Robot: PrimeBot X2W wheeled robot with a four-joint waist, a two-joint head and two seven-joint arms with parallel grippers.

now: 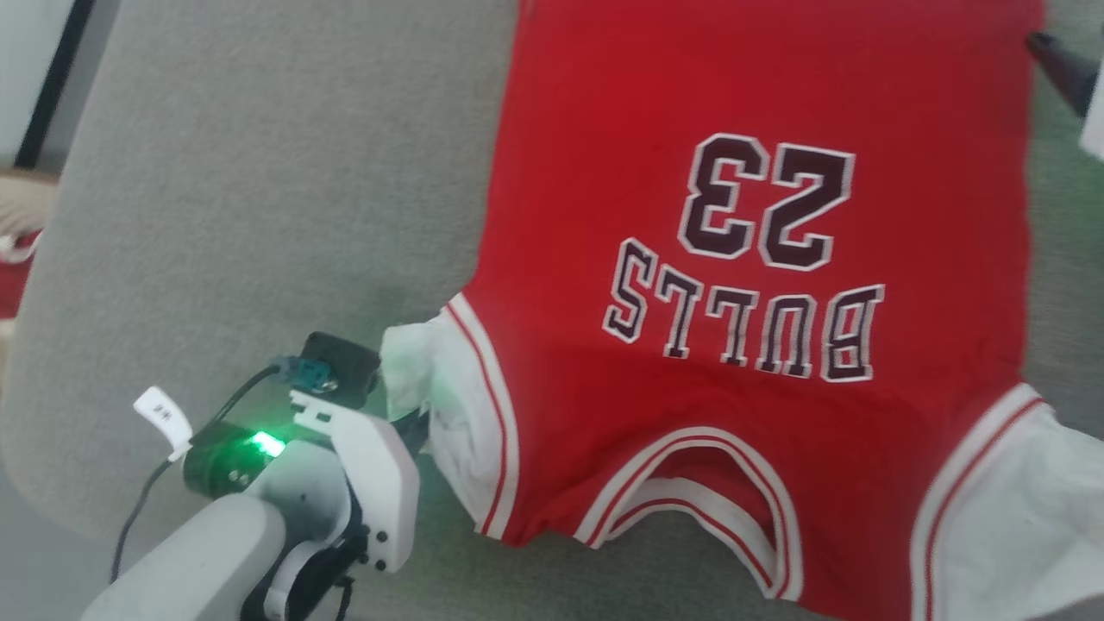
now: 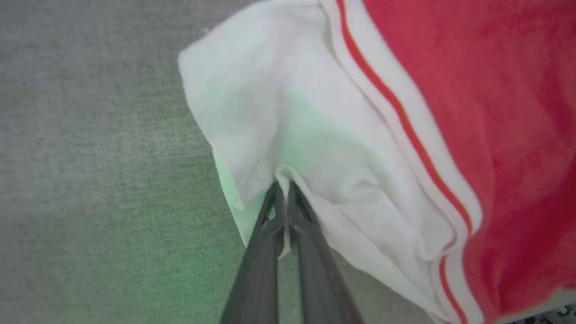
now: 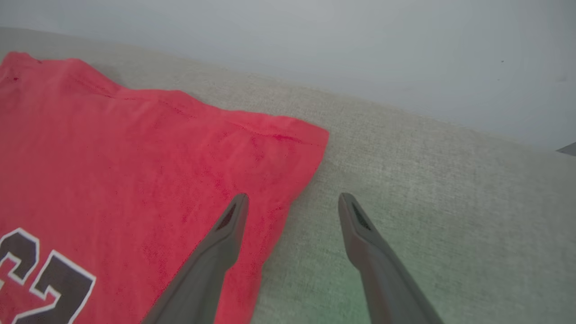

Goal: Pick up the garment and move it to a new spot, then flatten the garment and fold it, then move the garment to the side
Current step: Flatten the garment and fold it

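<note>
Left pincer (image 2: 284,185) grips the garment (image 2: 495,112) by its sleeve (image 2: 270,103); right pincer (image 3: 293,196) gapes.

Grey woven fabric surface (image 1: 259,172), corner rounded. Pale grey plain wall (image 3: 360,45) beyond its far edge. Black slanted strip (image 1: 53,78), upper left, head view.

garment (image 1: 604,129) on cushion (image 1: 259,190), collar end nearest, left gripper (image 2: 282,186) at its left sleeve (image 2: 270,103), right gripper (image 3: 291,200) over far right corner

The garment (image 2: 315,135) folds over the left gripper (image 2: 284,186) tips, hiding them; left of the right gripper (image 3: 292,200), its number (image 3: 40,270) is cut off by the edge.
</note>
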